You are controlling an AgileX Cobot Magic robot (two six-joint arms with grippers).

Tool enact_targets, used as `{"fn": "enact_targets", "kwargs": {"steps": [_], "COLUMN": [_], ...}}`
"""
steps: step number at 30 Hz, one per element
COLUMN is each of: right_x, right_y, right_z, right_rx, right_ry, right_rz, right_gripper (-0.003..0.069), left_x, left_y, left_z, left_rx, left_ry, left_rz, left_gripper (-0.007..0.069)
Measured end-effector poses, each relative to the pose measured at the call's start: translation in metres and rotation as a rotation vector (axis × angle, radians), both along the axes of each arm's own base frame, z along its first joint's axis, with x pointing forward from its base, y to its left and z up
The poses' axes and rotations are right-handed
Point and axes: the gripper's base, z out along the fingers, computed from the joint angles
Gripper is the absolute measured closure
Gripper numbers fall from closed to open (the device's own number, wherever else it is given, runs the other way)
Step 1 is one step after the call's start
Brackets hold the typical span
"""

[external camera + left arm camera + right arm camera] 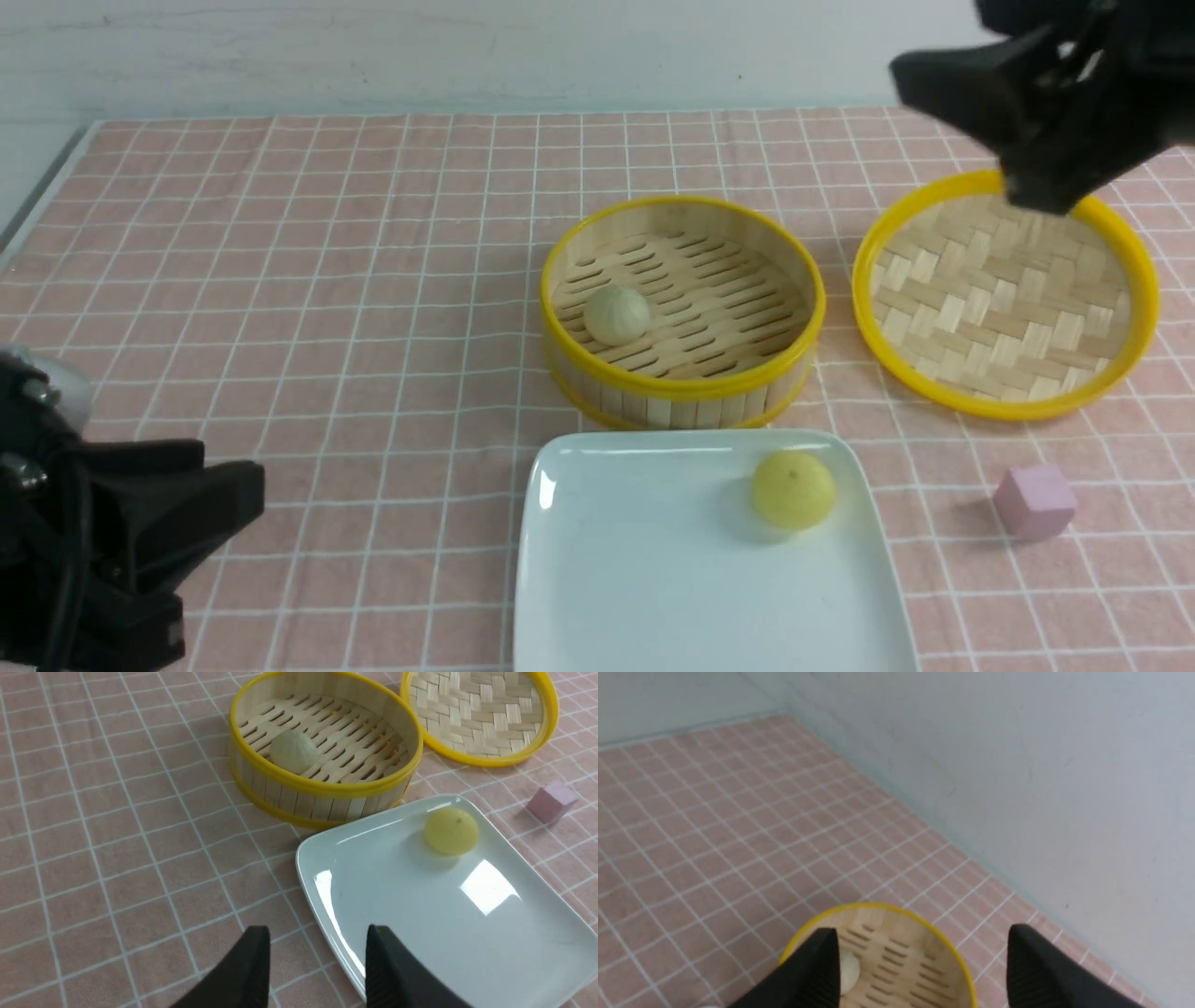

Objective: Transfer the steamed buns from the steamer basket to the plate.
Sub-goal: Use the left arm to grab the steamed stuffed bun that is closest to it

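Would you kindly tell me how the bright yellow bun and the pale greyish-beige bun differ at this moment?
Colour: the bright yellow dome-shaped bun is vivid, while the pale greyish-beige dome-shaped bun is dull.
Place: the yellow one sits on the glossy white squarish plate, while the beige one lies inside the round bamboo steamer basket, on its slatted floor near the left wall.
Shared: both are small round domes of similar size.

One bun [616, 314] sits in the steamer basket [681, 403] — behind the plate [653, 579], which bears the other bun [793, 489].
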Motion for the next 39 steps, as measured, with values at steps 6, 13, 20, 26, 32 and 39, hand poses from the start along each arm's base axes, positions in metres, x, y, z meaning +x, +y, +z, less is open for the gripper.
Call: {"fn": "enact_targets", "kwargs": {"steps": [6, 13, 20, 26, 32, 39], "right_x": [-0.038, -0.063, -0.089, -0.102, -0.105, -0.107], "right_y": [-0.018, -0.031, -0.046, -0.054, -0.055, -0.055], "right_z": [0.021, 0.021, 0.027, 0.028, 0.024, 0.018], "right_rx": [0.004, -0.006, 0.071, 0.061, 0.05, 0.032], "right_ry": [-0.08, 0.0, 0.04, 0.031, 0.088, 0.155], "right_rz": [0.015, 0.01, -0.028, -0.039, -0.046, -0.045], "right_gripper": [0.0194, 0.0195, 0.0195, 0.0195, 0.0195, 0.0195], "left_x": [0.03, 0.077, 0.122, 0.155, 0.191, 0.228], "left_y": [-0.004, -0.009, -0.013, -0.052, -0.094, -0.133], "left_z": [-0.006, -0.003, -0.007, -0.024, -0.034, -0.046], "left_rx": [-0.011, -0.078, -0.078, -0.03, 0.004, 0.082], "left_ry": [-0.01, -0.065, -0.084, -0.05, -0.025, 0.068], "left_rz": [-0.076, -0.149, -0.211, -0.293, -0.213, -0.276], "left_gripper": [0.0311, 0.0311, 0.0311, 0.0311, 0.0311, 0.0311]}}
